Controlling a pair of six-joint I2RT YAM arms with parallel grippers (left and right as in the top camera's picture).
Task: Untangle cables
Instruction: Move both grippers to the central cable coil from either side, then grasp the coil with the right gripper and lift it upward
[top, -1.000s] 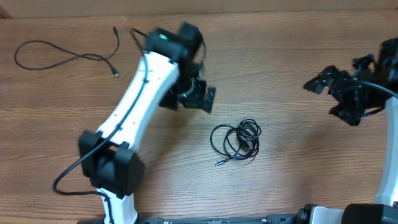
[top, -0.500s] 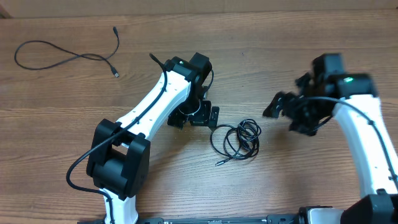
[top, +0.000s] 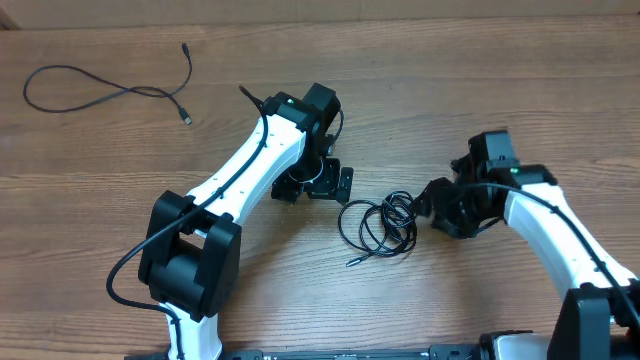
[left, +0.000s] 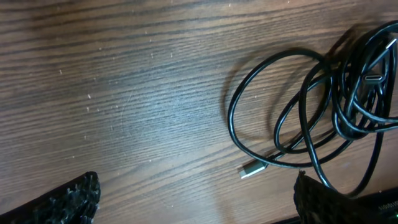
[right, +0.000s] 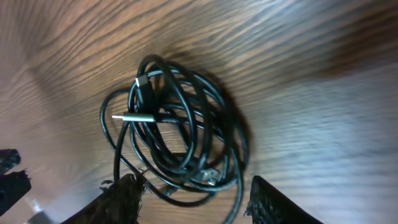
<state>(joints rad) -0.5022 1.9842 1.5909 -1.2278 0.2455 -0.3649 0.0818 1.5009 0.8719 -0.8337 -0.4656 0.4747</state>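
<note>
A small coil of tangled black cables (top: 380, 224) lies mid-table, with one silver plug end (top: 352, 262) poking out at its lower left. Another long wavy cable (top: 100, 90) lies apart at the far left. My left gripper (top: 315, 188) hovers open just left of the coil. In the left wrist view its fingertips (left: 68, 199) stand wide over bare wood, the coil (left: 317, 112) to the right. My right gripper (top: 429, 209) is at the coil's right edge. In the right wrist view my right gripper (right: 196, 200) straddles the coil's (right: 180, 130) near loops, jaws apart, not clamped.
The table is brown wood grain (top: 480, 110). The left arm's white link (top: 240, 165) runs diagonally from its base (top: 185, 275) at the front left. Its thick black supply cable (top: 125, 270) loops beside the base. The right arm's base is at the front right corner (top: 600, 320).
The right arm swung in from the far right to the coil's right edge, its jaws narrowing. The left arm came down toward the coil, then held still, jaws wide.
</note>
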